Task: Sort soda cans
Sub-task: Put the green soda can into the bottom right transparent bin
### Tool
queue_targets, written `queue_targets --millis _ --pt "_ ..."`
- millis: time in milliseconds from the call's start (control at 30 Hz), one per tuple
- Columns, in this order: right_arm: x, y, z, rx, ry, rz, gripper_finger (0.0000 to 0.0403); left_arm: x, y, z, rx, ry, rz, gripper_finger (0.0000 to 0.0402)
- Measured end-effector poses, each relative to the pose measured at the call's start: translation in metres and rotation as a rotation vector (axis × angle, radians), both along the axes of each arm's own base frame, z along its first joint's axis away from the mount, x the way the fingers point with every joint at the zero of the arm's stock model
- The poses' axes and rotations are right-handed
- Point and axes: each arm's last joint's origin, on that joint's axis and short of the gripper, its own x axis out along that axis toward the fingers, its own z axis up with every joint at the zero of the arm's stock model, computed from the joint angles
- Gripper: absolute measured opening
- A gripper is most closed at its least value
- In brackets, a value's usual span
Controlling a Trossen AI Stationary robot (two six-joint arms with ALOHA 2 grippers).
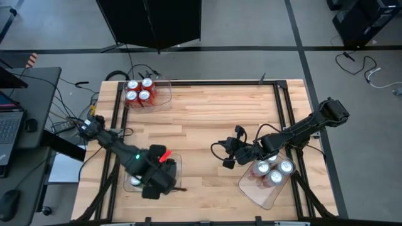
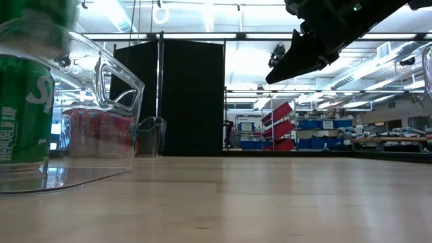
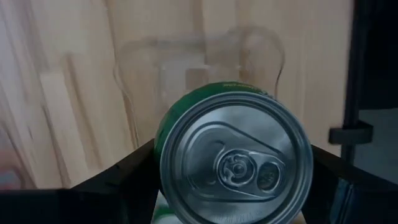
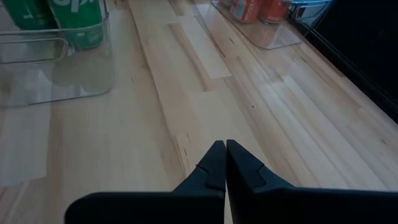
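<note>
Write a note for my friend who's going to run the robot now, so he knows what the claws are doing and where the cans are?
Left claw: shut on a green can, held over the near-left tray, which already has green cans inside.
Right claw: shut, empty, hanging above bare table beside the near-right tray.
Red cans: four in the far-left tray.
Silver-white cans: in the near-right tray; I can't count them exactly.
Done: no loose cans on the table.
Left: set the held green can down in its tray and let go.
</note>
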Motion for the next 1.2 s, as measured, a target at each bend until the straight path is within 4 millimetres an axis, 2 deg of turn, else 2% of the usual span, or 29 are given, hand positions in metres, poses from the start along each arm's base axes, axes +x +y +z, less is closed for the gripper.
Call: queue_targets --millis 167,433,733,867,1133,1200 --pt "0.0 0.0 0.0 0.001 0.0 -0.001 0.0 -0.021 -0.009 -0.02 -0.001 0.018 0.044 0.0288" --pt "0.0 0.0 0.0 0.002 0.0 -0.001 0.0 -0.044 -0.002 -0.054 -0.083 -0.046 0.109 0.0288" --pt "0.0 0.0 0.0 0.003 -0.002 -0.001 0.0 -0.055 -0.001 -0.098 -0.133 0.026 0.119 0.0288" --pt "0.0 0.0 0.0 0.004 -0.002 -0.001 0.0 -0.057 -0.001 -0.105 -0.138 0.045 0.117 0.0288" --pt "0.0 0.0 0.0 0.005 -0.004 -0.001 0.0 -0.058 -0.001 -0.105 -0.149 0.06 0.143 0.0288" --pt "0.0 0.0 0.0 0.005 -0.004 -0.001 0.0 -0.058 -0.001 -0.105 -0.149 0.063 0.162 0.0307"
